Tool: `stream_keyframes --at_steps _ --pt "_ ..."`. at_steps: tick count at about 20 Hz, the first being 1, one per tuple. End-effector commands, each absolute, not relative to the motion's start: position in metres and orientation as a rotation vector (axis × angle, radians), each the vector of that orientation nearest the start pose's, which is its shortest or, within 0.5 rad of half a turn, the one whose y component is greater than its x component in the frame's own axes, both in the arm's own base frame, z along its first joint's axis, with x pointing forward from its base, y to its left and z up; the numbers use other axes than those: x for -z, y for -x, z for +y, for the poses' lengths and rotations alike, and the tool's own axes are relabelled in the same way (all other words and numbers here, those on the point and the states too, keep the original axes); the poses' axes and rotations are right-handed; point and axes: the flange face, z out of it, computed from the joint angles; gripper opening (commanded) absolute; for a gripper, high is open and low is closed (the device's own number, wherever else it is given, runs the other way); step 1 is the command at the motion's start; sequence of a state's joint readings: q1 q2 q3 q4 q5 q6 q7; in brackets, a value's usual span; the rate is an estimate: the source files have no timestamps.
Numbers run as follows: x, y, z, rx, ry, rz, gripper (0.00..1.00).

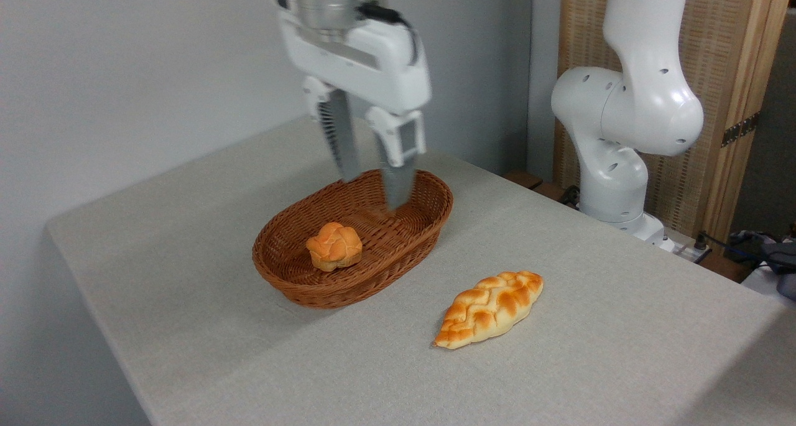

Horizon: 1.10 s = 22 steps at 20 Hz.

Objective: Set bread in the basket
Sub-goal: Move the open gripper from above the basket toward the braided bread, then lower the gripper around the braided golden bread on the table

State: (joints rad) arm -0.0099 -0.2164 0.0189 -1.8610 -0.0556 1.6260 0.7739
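Note:
The bread (490, 308), a long braided golden loaf with pointed ends, lies flat on the grey tablecloth to the right of the basket, apart from it. The basket (410, 230) is an oval brown wicker one near the table's middle. My gripper (373, 193) hangs open above the basket's far end, fingers pointing down with nothing between them, well up and left of the bread.
A small round knotted orange bun (334, 246) sits inside the basket's near end. The arm's white base and joints (622, 127) rise at the back right by a wooden screen. The table edge runs along the back and left.

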Motion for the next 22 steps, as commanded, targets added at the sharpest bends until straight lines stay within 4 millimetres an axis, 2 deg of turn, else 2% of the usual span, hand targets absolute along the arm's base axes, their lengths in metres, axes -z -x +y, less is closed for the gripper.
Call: stream_keyframes --at_steps 1,4,7,10,13,15,19,22 --pt "-0.580 -0.442 0.032 -0.044 3.035 1.161 1.00" --pt "-0.559 -0.430 0.055 -0.043 3.025 1.209 1.00" --pt "-0.533 -0.425 0.056 -0.086 3.002 1.225 1.00" --pt "-0.495 -0.422 0.054 -0.105 2.958 1.237 1.00" --pt "-0.473 -0.421 0.048 -0.103 2.950 1.254 1.00" --pt "-0.465 -0.417 0.048 -0.134 2.933 1.276 1.00" --pt "-0.463 -0.418 0.054 -0.180 2.857 1.308 1.00" --pt "-0.449 -0.413 0.053 -0.210 2.859 1.318 1.00"
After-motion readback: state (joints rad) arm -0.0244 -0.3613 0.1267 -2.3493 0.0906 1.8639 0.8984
